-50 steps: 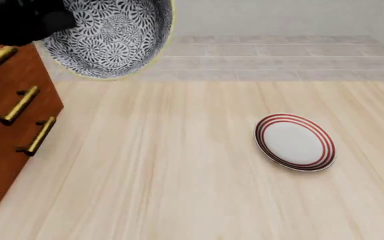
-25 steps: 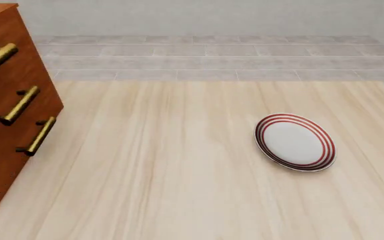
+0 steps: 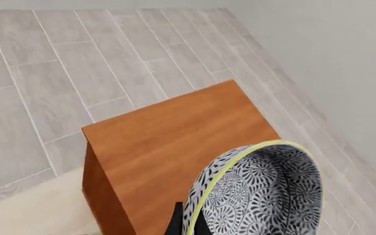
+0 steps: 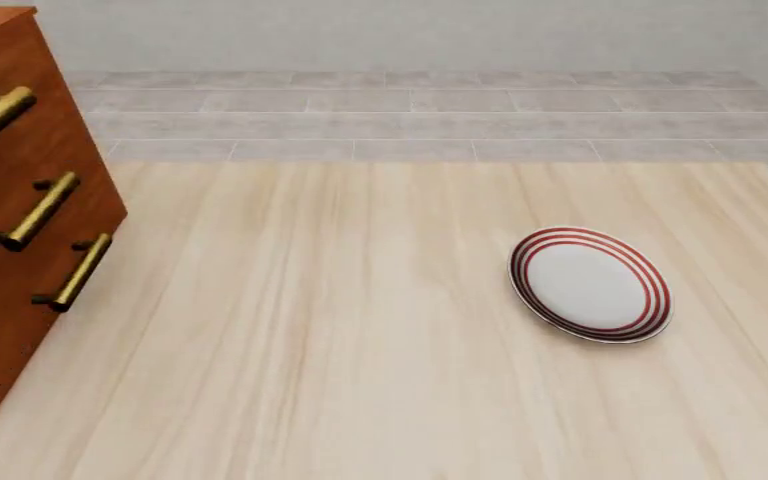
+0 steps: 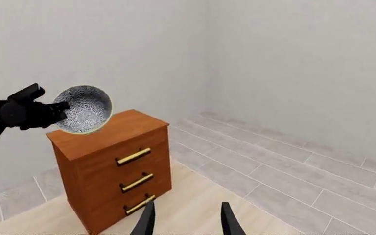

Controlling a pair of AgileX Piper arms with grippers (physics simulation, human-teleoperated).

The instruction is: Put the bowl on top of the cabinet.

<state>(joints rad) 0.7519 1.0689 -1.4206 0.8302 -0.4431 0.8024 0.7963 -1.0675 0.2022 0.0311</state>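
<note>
Left pincer (image 5: pixel 56 111) pinching bowl (image 5: pixel 83 108) rim, bowl tipped sideways above cabinet (image 5: pixel 109 169), right pincer (image 5: pixel 186 220) spread

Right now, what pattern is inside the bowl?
Dense black-and-white floral pattern with a pale yellow rim on the bowl; the left wrist view shows it best.

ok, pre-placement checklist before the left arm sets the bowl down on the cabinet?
1. Grip on bowl: ok, left gripper is clamped on its rim.
2. Bowl over the cabinet: ok, it hangs above the top in both wrist views.
3. Cabinet top free of other things: ok, bare wood in the left wrist view.
4. Bowl level: not ok, it is tilted steeply, with its opening turned sideways.
5. Bowl touching the top: cannot tell, though the right wrist view suggests a gap.
6. Right gripper clear: ok, open, empty and away from the cabinet; plate untouched on the table.
</note>
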